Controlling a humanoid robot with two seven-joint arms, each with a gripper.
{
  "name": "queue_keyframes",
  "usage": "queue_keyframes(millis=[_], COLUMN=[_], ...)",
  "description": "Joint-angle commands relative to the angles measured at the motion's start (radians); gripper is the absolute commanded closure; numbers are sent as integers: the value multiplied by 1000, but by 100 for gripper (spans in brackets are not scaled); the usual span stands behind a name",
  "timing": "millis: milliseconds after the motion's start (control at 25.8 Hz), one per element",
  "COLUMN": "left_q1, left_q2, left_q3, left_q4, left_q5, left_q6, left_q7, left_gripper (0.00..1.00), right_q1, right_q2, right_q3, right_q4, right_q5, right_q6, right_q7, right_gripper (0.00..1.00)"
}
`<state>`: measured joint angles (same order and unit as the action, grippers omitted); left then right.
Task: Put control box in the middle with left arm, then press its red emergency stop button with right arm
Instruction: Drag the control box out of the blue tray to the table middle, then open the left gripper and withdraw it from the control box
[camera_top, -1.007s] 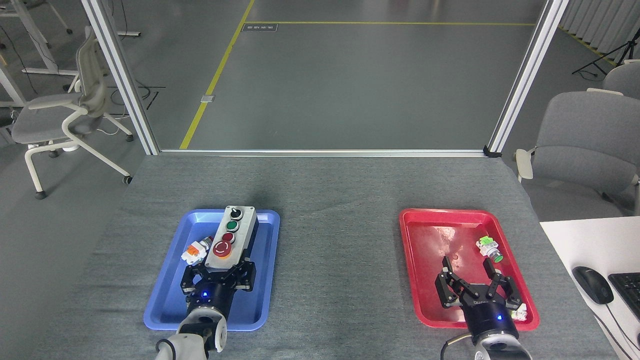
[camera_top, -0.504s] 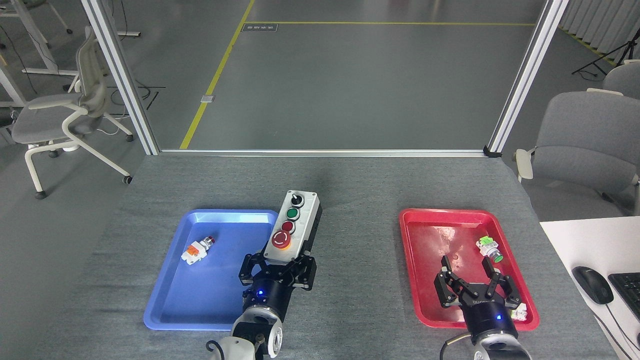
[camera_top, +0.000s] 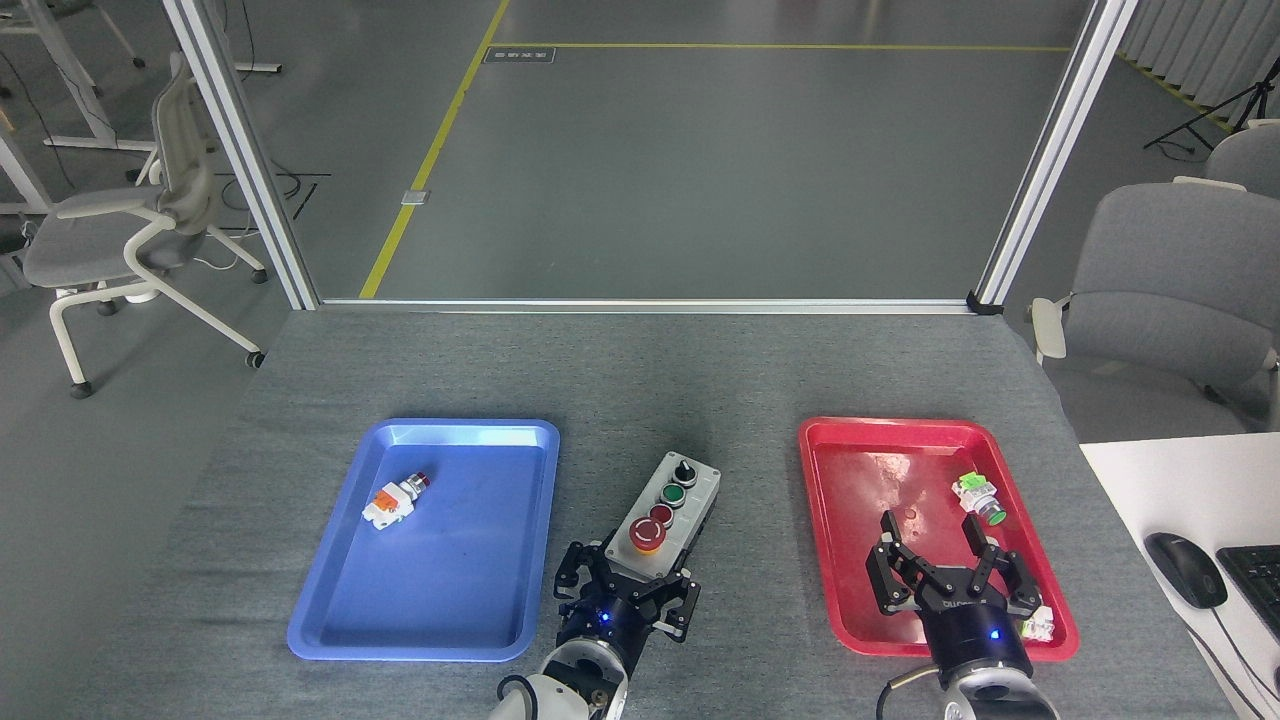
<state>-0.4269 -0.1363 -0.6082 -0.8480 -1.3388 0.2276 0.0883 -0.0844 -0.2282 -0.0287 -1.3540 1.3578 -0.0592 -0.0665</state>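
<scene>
The grey control box (camera_top: 668, 512) lies over the bare grey middle of the table (camera_top: 690, 400), between the two trays, its far end angled to the right. It carries a black knob, a green button, a small red button and the red emergency stop button (camera_top: 647, 537) at its near end. My left gripper (camera_top: 628, 590) is shut on the box's near end. Over the red tray (camera_top: 852, 600) my right gripper (camera_top: 945, 565) stands open, holding nothing.
The blue tray (camera_top: 440, 600) at left holds a loose white-orange switch (camera_top: 392, 500). The red tray holds a green-tipped switch (camera_top: 978, 497) and a small white part (camera_top: 1040, 625). A white desk with a mouse (camera_top: 1185, 568) adjoins the table at right; chairs stand beyond both sides.
My left gripper has carried the control box out of the blue tray, rightward and nearer, to the middle of the table. The right gripper has stayed in place.
</scene>
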Motion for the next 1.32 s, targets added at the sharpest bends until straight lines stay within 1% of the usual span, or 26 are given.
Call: queue_keyframes(millis=[0, 232, 271, 349, 542, 658, 736, 813, 852, 930, 1162, 1201, 1278], left_q1=[-16, -23, -23, -23, -21, -21, -21, -15, -12, 8, 139, 158, 181], left_q2=[-2, -2, -2, -2, -2, 0, 0, 0, 1, 1, 21, 29, 63], left_q3=[-31, -50, -50, -56, -59, -62, -62, -64, -64, -64, -62, -59, -53], left_q4=[26, 24, 24, 24, 18, 12, 7, -9, -25, -54, -197, -215, -244], left_q5=[4, 9, 9, 9, 9, 9, 9, 9, 9, 7, 6, 6, 9], left_q6=[-1, -1, -1, 1, 1, 1, 2, 9, 10, 10, -1, -2, -2], left_q7=[-2, -7, -7, -7, -7, -7, -5, -4, -4, -5, -5, -4, -2], left_gripper=[100, 100, 97, 65, 38, 25, 12, 8, 4, 3, 2, 2, 1], right_q1=[0, -2, -2, -2, -3, -3, -3, -3, -3, -3, -2, -3, -2], right_q2=[0, 1, 1, 1, 9, 12, 10, 12, 12, 12, 13, 13, 12], right_q3=[10, 7, 9, 7, 7, 9, 12, 13, 13, 13, 13, 13, 15], right_q4=[-1, -1, -1, -1, -1, -1, -1, -1, -1, -1, -1, -1, -1], right_q5=[1, 1, 1, 1, 1, 0, 0, 0, 0, 0, 0, 1, 1], right_q6=[-1, 2, 2, 1, 1, -2, -2, -2, -2, -2, -4, -5, -10], right_q7=[-1, -1, -1, -1, -1, -1, -1, -1, -1, -1, -1, -1, -1], right_gripper=[9, 6, 5, 5, 5, 5, 6, 6, 6, 6, 6, 7, 12])
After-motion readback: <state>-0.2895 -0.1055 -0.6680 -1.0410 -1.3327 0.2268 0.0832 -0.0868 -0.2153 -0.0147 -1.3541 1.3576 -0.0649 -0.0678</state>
